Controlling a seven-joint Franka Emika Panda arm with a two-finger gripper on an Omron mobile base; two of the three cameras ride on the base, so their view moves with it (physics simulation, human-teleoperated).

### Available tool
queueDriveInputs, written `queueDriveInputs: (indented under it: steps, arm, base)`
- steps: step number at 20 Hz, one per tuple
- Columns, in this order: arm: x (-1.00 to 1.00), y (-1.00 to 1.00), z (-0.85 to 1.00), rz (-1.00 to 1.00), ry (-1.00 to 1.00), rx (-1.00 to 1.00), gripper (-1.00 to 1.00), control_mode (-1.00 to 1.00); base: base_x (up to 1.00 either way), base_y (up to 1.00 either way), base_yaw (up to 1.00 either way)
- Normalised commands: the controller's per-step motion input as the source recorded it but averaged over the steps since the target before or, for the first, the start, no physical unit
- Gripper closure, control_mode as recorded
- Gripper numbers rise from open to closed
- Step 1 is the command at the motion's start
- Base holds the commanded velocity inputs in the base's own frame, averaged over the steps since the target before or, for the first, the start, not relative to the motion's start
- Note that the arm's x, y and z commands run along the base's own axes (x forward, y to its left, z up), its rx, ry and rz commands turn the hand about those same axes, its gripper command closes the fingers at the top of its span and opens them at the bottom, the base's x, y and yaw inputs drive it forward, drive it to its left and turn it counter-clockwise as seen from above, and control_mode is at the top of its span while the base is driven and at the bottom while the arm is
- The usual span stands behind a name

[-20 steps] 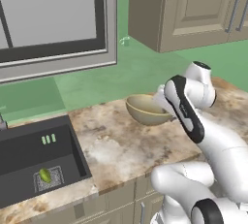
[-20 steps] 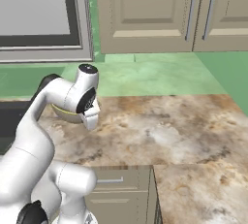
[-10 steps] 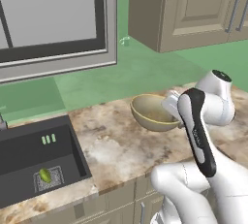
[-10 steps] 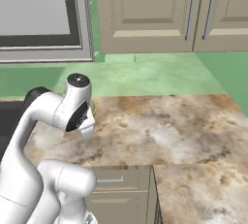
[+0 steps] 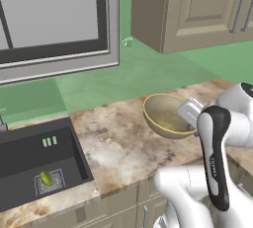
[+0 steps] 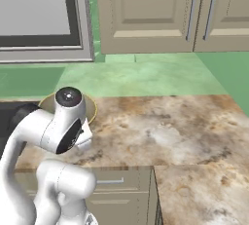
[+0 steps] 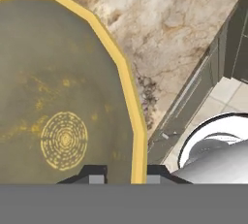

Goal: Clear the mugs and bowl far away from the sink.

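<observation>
Tan bowl (image 5: 165, 115) on marble counter (image 5: 121, 138), sink (image 5: 34, 165) w/ green fruit or vegetable (image 5: 46, 177) left.

A: What sits at nine o'clock?

B: The wide, shallow olive bowl with a yellow rim (image 7: 63, 97); a ringed yellow mark lies low in its basin.

A: And the hand (image 7: 126, 173)?

B: At six o'clock, one dark fingertip (image 7: 97, 172) inside the rim, the other outside, pinching the wall.

A: Toward one o'clock?

B: The speckled tan stone tabletop (image 7: 169, 19), its edge dropping to grey cabinet fronts (image 7: 193, 97) at three.
</observation>
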Motion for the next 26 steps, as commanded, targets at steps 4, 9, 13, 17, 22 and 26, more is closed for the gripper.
queueDriveInputs:
  steps: [4, 9, 13, 17, 22, 26]
  arm:
    - [-0.56, -0.15, 0.18, -0.09, -0.06, -0.05, 1.0, -1.0]
    - [-0.28, -0.13, 0.03, -0.06, -0.01, 0.0, 1.0, 1.0]
    - [0.0, 0.0, 0.0, 0.0, 0.0, 0.0, 1.0, 1.0]
    - [0.0, 0.0, 0.0, 0.0, 0.0, 0.0, 1.0, 1.0]
    - [0.0, 0.0, 0.0, 0.0, 0.0, 0.0, 1.0, 1.0]
    - [0.0, 0.0, 0.0, 0.0, 0.0, 0.0, 1.0, 1.0]
  base:
    - [0.0, 0.0, 0.0]
    - [-0.13, -0.11, -0.09]
    - [-0.32, -0.42, -0.3]
    - [-0.02, -0.31, -0.47]
    - [0.0, -0.28, -0.83]
    - [0.17, -0.2, -0.82]
